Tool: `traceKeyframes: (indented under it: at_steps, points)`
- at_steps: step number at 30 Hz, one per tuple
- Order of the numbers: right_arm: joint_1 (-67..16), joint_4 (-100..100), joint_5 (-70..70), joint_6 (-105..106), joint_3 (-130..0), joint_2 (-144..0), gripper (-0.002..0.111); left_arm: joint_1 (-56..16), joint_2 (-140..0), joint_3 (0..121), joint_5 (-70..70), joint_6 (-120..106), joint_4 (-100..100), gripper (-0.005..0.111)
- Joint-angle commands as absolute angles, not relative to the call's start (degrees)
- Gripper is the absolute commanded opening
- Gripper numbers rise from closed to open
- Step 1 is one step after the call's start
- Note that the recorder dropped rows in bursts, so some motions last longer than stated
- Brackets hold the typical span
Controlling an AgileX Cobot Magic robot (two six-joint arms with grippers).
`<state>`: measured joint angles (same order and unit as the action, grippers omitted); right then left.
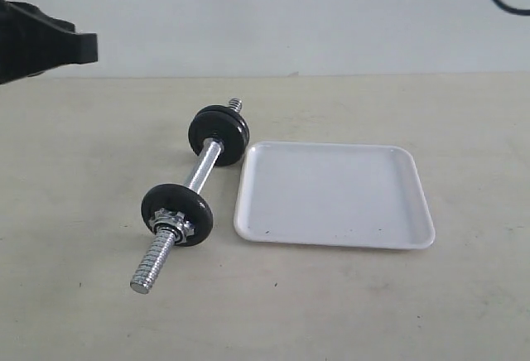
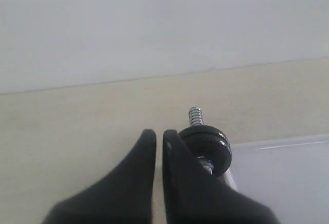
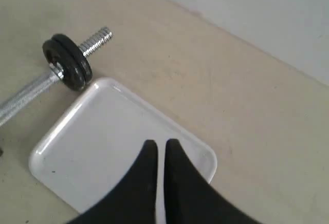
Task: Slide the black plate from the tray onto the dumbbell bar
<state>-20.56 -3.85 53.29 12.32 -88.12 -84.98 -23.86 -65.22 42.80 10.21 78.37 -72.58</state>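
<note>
Closest to the lens, the threaded near end of the dumbbell bar lies on the bench, with a star nut against a single black disc. At the bar's far end, just beside the far left corner of the tray, the black plate sits threaded on. The exterior view renders it as one thick disc. The right wrist view shows two discs face to face there, and which is the plate I cannot tell. The exterior and wrist views show the fingers: those of the left gripper and the right gripper are drawn together, holding nothing, both raised above the bench.
</note>
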Motion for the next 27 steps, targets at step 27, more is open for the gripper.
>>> traceKeyframes:
  at_steps: [27]
  points:
    - [-20.54,-4.16,22.57,1.61,-26.62,-7.86,0.0,-23.98,-8.82,13.63,2.96,79.01,-69.47,0.004]
